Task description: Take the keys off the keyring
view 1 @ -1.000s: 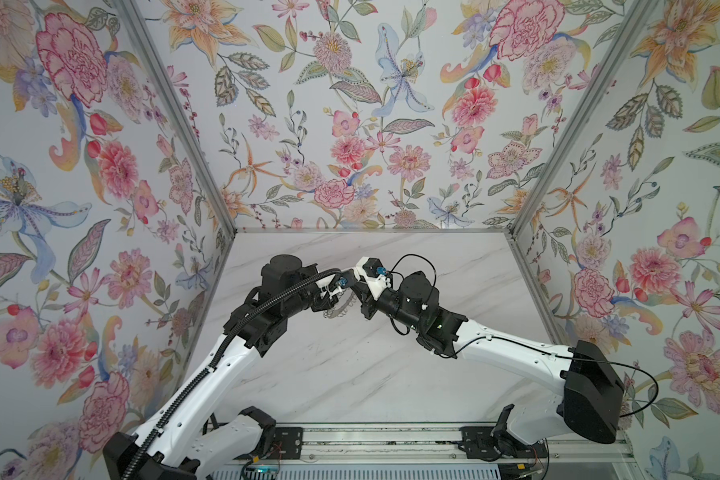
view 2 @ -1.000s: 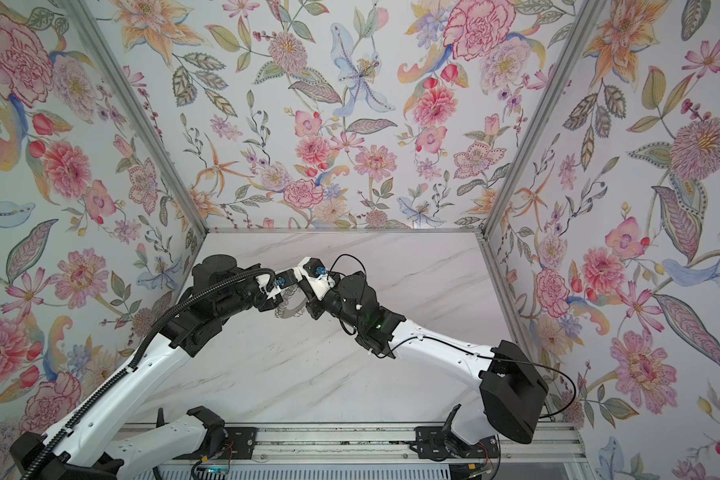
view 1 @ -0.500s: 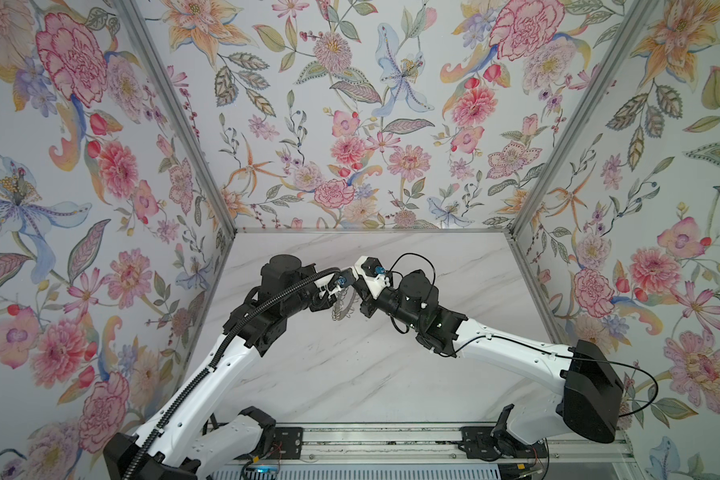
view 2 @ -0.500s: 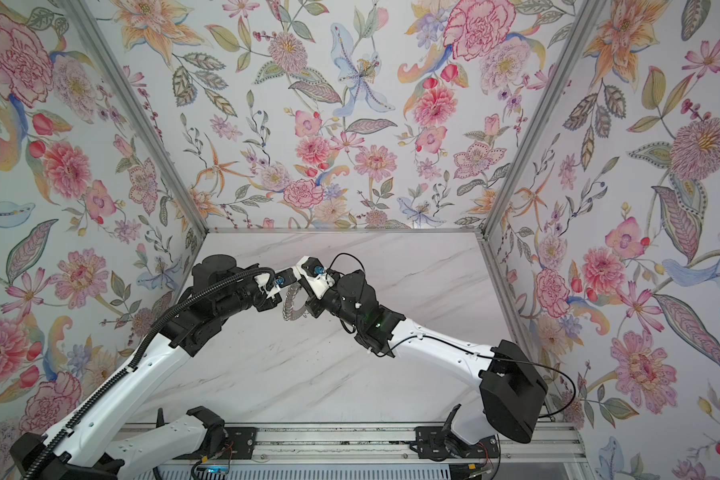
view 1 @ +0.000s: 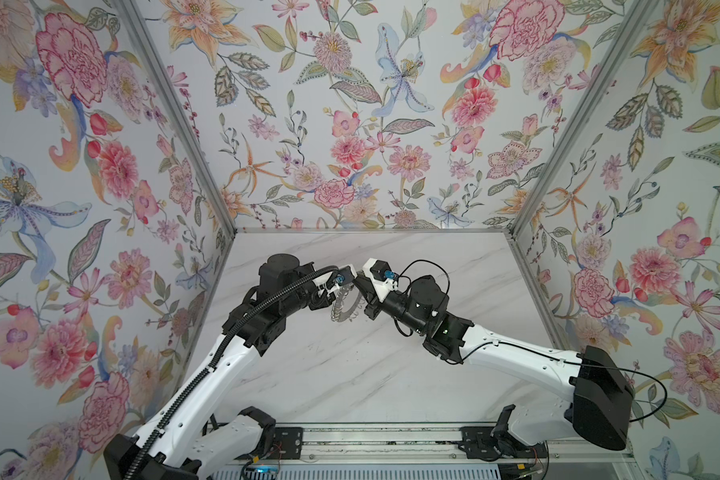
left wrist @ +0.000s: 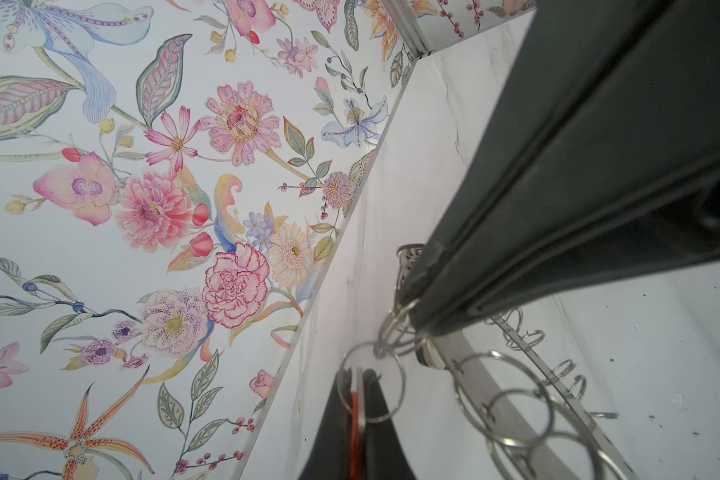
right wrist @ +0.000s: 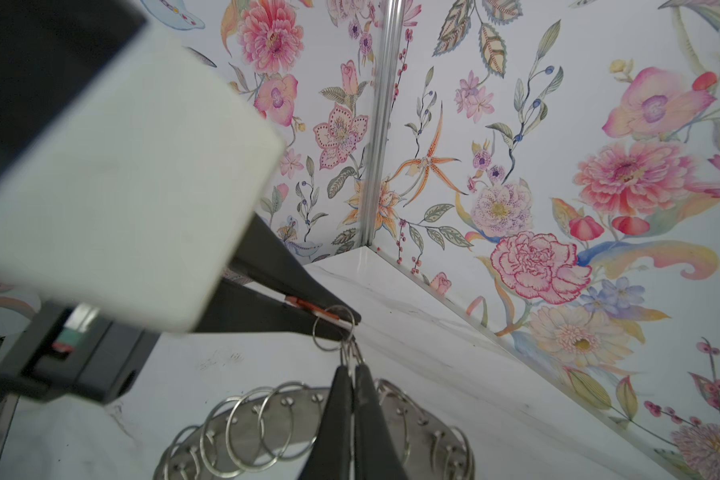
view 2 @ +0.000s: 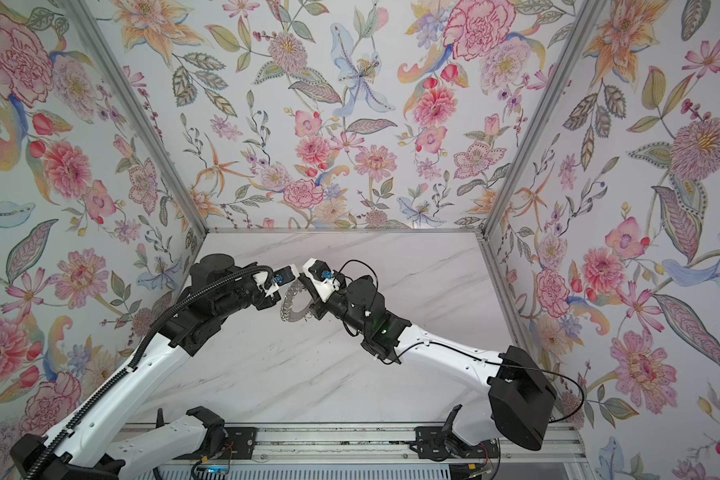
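Braced: right end effector [right wrist: 352,370] finishes clamping large loop-rimmed silver keyring [right wrist: 412,419]; left end effector [right wrist: 344,322] pinches orange-red plastic fob [right wrist: 308,306], seemingly ready to pull.

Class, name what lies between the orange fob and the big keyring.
In the right wrist view, a wire ring and small loops bridge the orange fob and the keyring; the right hand pinches those loops.
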Controlling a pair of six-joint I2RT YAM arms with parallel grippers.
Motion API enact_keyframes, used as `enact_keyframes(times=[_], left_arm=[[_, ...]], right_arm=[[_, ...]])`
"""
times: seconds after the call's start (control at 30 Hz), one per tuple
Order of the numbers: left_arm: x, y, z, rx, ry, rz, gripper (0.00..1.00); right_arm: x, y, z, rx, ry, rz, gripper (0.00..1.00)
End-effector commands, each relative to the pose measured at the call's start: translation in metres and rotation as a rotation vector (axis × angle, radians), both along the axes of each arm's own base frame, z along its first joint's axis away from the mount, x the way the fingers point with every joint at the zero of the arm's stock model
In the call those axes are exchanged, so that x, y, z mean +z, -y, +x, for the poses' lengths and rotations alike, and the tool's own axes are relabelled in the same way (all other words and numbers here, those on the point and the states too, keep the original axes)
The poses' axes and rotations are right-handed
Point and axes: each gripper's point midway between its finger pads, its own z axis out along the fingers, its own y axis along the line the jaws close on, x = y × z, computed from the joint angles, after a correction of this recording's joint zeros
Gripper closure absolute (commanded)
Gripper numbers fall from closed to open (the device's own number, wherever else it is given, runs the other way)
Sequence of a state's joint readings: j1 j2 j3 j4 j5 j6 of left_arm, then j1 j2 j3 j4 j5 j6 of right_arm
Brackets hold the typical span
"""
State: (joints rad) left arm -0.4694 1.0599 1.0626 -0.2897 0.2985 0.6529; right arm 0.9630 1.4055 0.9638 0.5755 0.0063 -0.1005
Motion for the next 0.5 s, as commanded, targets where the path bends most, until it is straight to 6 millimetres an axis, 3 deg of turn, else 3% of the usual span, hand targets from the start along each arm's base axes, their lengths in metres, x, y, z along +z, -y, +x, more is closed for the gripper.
enact_keyframes(times=[0.0,0.2,0.47], left_arm=[[0.005,-0.03,0.018,0.153,0.023,-0.014,1.0],[-0.007,-0.02,0.017,0.105,-0.042,-0.013,1.0],[0.007,-0.005,0.005,0.013,-0.056,-0.084,1.0]], right_arm=[[0.045,0.025,-0.001,-0.055,0.087,0.139,1.0],[0.068,0.024,-0.014,0.013,0.13,0.244,1.0],[0.075,0.01,-0.015,0.092,0.106,0.327,1.0]])
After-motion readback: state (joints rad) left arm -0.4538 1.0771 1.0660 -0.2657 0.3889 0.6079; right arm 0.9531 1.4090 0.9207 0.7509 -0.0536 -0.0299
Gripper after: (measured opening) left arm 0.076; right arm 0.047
